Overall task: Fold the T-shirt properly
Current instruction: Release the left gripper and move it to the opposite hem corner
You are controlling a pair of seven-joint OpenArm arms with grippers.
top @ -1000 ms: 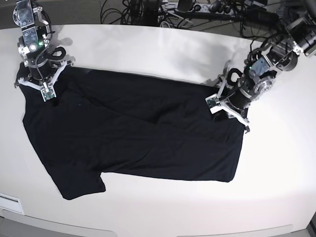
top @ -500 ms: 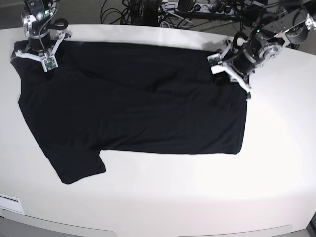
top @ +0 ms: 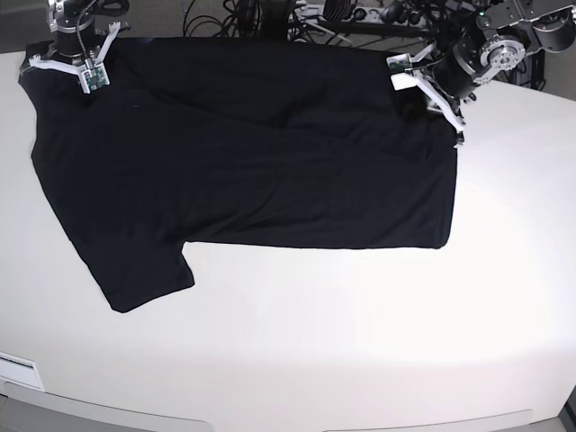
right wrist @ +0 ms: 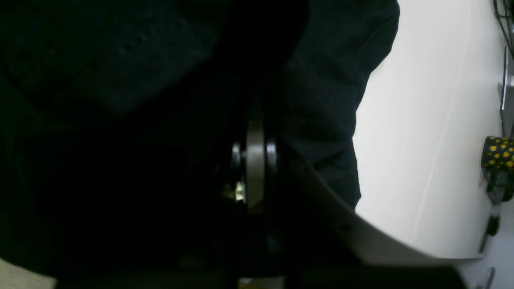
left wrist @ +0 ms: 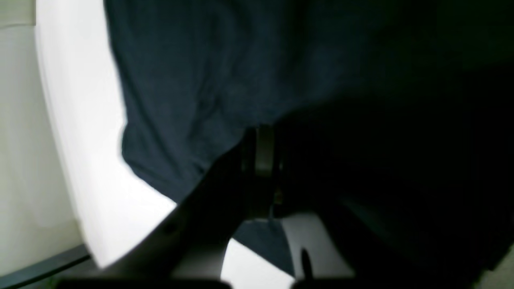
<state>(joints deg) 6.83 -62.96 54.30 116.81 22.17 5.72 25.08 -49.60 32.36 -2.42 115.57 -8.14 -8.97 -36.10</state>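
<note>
The black T-shirt point(top: 252, 153) lies plain side up across the white table point(top: 315, 342), with one sleeve at the front left. My left gripper point(top: 425, 83), on the base view's right, is shut on the shirt's far right corner. My right gripper point(top: 79, 65), on the base view's left, is shut on the far left corner. Both hold the far edge near the table's back edge. In the left wrist view the gripper point(left wrist: 261, 136) pinches dark fabric point(left wrist: 200, 80). In the right wrist view the gripper point(right wrist: 255, 120) is buried in fabric point(right wrist: 329, 80).
Tangled cables point(top: 270, 18) run along the back behind the table. A black mug with yellow dots point(right wrist: 498, 152) stands beyond the table in the right wrist view. A white label point(top: 18, 369) sits at the table's front left edge.
Both grippers have moved toward the back of the table, still holding the shirt's far corners. The whole shirt has slid away from the front and its far edge is pulled straighter.
</note>
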